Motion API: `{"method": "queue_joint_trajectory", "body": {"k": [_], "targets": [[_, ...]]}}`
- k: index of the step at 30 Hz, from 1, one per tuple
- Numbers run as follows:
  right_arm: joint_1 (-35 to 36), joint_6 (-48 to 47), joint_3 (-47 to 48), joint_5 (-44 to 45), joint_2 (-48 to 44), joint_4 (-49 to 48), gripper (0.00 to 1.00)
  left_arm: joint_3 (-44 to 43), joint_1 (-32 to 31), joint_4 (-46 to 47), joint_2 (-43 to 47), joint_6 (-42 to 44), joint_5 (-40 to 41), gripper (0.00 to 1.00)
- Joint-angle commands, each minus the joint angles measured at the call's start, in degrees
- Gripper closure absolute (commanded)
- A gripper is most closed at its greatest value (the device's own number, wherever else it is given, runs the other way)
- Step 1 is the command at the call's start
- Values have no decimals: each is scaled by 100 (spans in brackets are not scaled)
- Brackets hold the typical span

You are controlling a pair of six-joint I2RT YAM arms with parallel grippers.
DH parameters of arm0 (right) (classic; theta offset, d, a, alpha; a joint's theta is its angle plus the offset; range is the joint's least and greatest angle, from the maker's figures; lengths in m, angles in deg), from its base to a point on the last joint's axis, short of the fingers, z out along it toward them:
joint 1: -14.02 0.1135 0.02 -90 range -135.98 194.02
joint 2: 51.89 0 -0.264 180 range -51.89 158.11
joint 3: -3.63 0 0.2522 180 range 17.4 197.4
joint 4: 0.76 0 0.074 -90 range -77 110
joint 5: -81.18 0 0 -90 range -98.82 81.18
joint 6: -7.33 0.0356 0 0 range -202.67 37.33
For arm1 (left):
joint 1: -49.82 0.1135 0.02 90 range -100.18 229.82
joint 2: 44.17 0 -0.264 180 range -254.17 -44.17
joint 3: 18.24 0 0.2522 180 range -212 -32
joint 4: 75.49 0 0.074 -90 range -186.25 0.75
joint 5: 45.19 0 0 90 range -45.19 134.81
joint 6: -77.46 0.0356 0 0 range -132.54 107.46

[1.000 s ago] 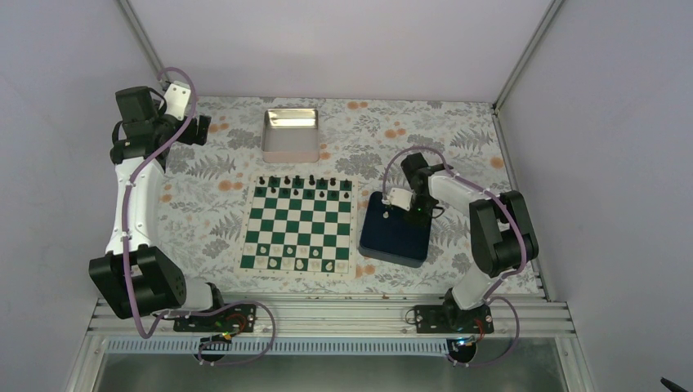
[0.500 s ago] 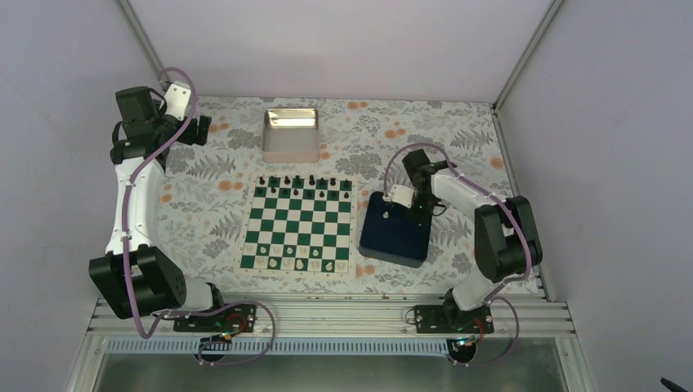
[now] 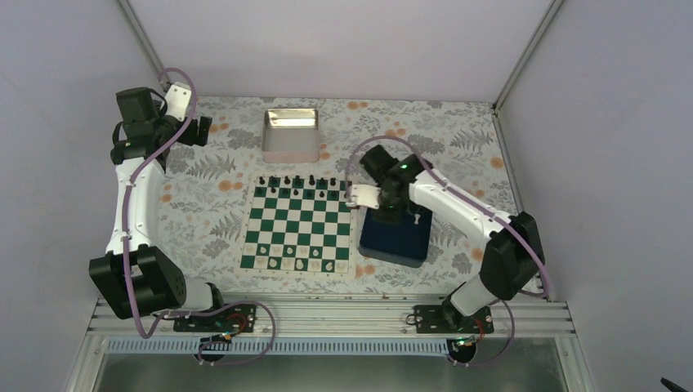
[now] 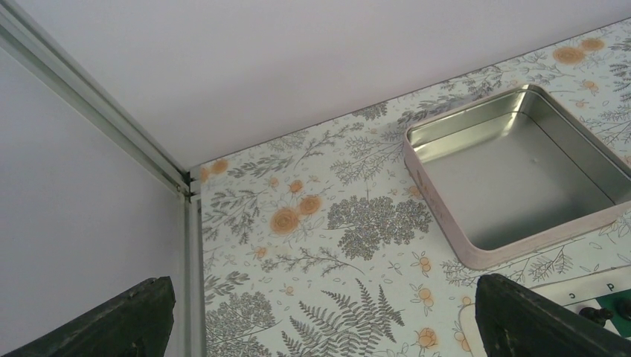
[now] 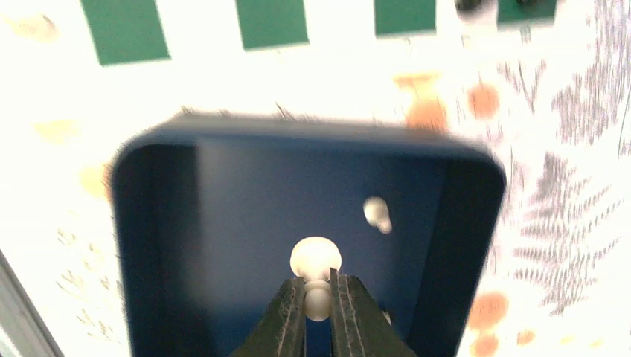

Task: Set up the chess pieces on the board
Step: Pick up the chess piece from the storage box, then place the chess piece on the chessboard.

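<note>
My right gripper (image 5: 318,286) is shut on a small white chess piece (image 5: 316,260), held by its neck above the dark blue tray (image 5: 149,245). A second white piece (image 5: 377,213) lies on the tray floor. Seen from above, the right gripper (image 3: 391,209) hovers over the tray's (image 3: 394,243) far left part, beside the board (image 3: 298,225). The green and white board has several white pieces (image 3: 301,264) on its near row and black pieces (image 3: 298,181) along its far edge. My left gripper (image 4: 327,327) is open and holds nothing, raised at the far left corner (image 3: 200,129).
A shiny metal tin (image 3: 290,135) stands behind the board and shows bare inside in the left wrist view (image 4: 521,178). The floral cloth (image 3: 458,147) covers the table. Aluminium posts and white walls close in the sides and back.
The right gripper closed on the white piece in the tray, and its wrist swung left toward the board. The left arm stayed still.
</note>
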Motion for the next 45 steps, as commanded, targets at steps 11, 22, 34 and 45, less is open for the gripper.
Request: {"method": "queue_joint_trajectory", "body": {"k": [11, 22, 34, 45], "targets": [[2063, 347, 1087, -322, 1753, -39, 94, -42, 34, -17, 104, 44, -135, 0], [2467, 218, 1575, -439, 2659, -174, 94, -7, 31, 4, 99, 51, -197, 0], [2474, 146, 1739, -519, 2999, -52, 94, 18, 35, 11, 99, 86, -271, 0], [2474, 186, 1662, -595, 2892, 18, 95, 9, 31, 10, 104, 93, -324, 0]]}}
